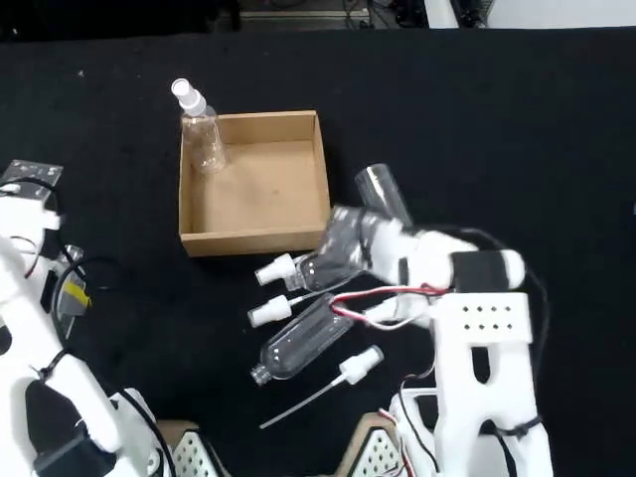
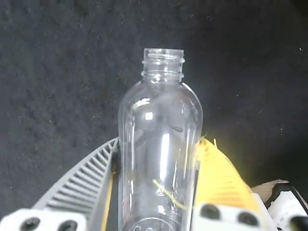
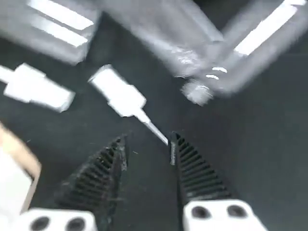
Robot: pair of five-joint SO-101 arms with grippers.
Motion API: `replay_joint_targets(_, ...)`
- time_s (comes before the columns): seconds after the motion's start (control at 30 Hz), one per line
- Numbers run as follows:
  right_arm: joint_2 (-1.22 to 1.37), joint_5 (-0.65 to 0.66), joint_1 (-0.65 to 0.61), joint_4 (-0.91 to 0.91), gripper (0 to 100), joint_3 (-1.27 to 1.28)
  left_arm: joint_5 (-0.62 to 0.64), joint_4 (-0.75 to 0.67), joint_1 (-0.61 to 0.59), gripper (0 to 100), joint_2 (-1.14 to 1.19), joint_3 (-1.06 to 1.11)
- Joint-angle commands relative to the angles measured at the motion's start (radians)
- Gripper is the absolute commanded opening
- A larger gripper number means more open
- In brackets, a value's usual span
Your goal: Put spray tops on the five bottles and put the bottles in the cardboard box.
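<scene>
The cardboard box (image 1: 189, 194) stands open at mid-table, and a clear bottle with a spray top (image 1: 201, 127) leans at its far left corner. In front of the box lie an uncapped bottle (image 1: 298, 340), another bottle (image 1: 328, 270) and loose spray tops (image 1: 270, 311) (image 1: 360, 366). A further uncapped bottle (image 1: 382, 193) lies right of the box. My right gripper (image 3: 147, 147) (image 1: 343, 238) hangs open just above a spray top (image 3: 120, 96), whose tube tip is between the fingers. My left gripper (image 2: 159, 144) at the table's left edge is shut on an uncapped clear bottle (image 2: 161, 120).
Black cloth covers the table (image 1: 477, 119). The right arm's red and white cables (image 1: 383, 296) hang over the bottles in front of the box. Another spray top (image 3: 38, 89) and an arm's base mount lie close to the right gripper.
</scene>
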Motion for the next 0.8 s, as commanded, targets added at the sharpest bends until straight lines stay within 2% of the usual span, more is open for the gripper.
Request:
replay_joint_targets(0.0, -0.025, 0.074, -0.101, -0.055, 11.5, 0.139, -0.008, 0.003, -0.012, 15, -0.009, -0.053)
replay_joint_targets(0.17, 0.013, 0.075, -0.104, -0.133, 23.4, 0.213, -0.008, 0.003, -0.012, 15, -0.009, -0.053)
replay_joint_targets(0.3, 0.119, 0.115, -0.104, -0.181, 20.1, 0.213, -0.008, 0.005, -0.012, 15, -0.009, -0.053)
replay_joint_targets(0.5, 0.292, 0.114, -0.103, -0.331, 20.1, 0.211, -0.008, 0.006, -0.013, 15, -0.009, -0.051)
replay_joint_targets(0.77, 0.351, 0.118, -0.103, -0.382, 19.8, 0.217, -0.008, 0.006, -0.012, 15, -0.009, -0.053)
